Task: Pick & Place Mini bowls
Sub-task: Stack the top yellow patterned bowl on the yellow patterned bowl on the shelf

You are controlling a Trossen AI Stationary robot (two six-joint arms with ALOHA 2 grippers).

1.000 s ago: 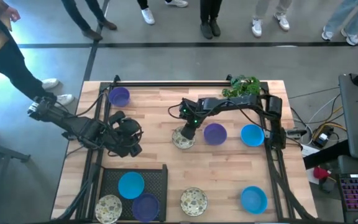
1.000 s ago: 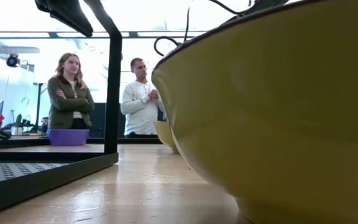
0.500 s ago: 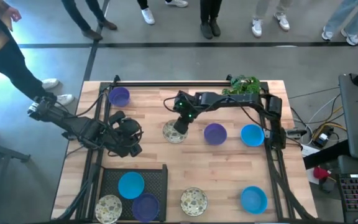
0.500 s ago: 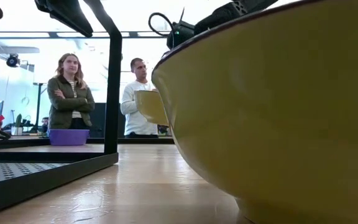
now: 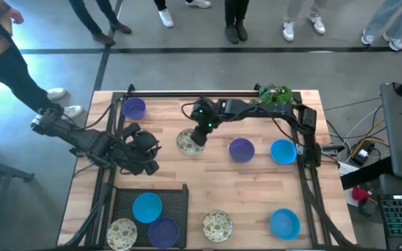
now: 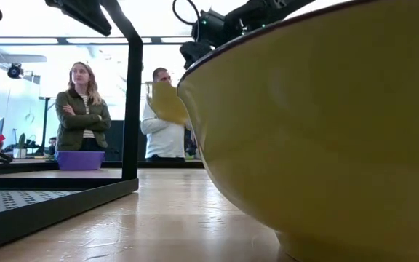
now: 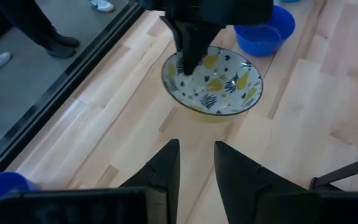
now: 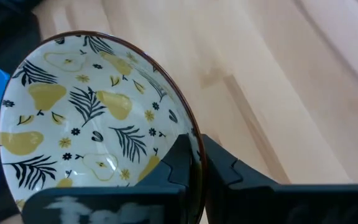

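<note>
My right gripper (image 5: 199, 132) is shut on a cream bowl with a yellow pear and leaf pattern (image 5: 187, 141). The bowl hangs in the air, also seen in the low view (image 6: 167, 102) and the left wrist view (image 7: 213, 81). My left gripper (image 5: 144, 155) waits open to the left of it, above the table, with its fingers (image 7: 166, 168) apart. A black tray (image 5: 180, 195) near the table's near edge holds a blue bowl (image 5: 147, 207), a cream bowl (image 5: 122, 232) and a purple bowl (image 5: 165, 230). My right gripper pinches the cream bowl's rim (image 8: 191, 134), one finger (image 8: 176, 163) inside the bowl and the other (image 8: 222, 169) outside. The fingers come from above, slanting down. The bowl is lifted clear of the table and hangs tilted below the fingers (image 6: 167, 102).
On the wood stand a purple bowl (image 5: 133, 108) at the far left, a purple bowl (image 5: 241, 148) and a blue bowl (image 5: 283, 150) right of centre, a cream bowl (image 5: 217, 224) and a blue bowl (image 5: 285, 223) at the near edge. A green plant (image 5: 274, 96) sits far right. People stand beyond the far edge.
My right gripper has carried the cream bowl up off the table and toward the table's left and far edge. The bowl, which stood on the wood, now hangs tilted in the air.
</note>
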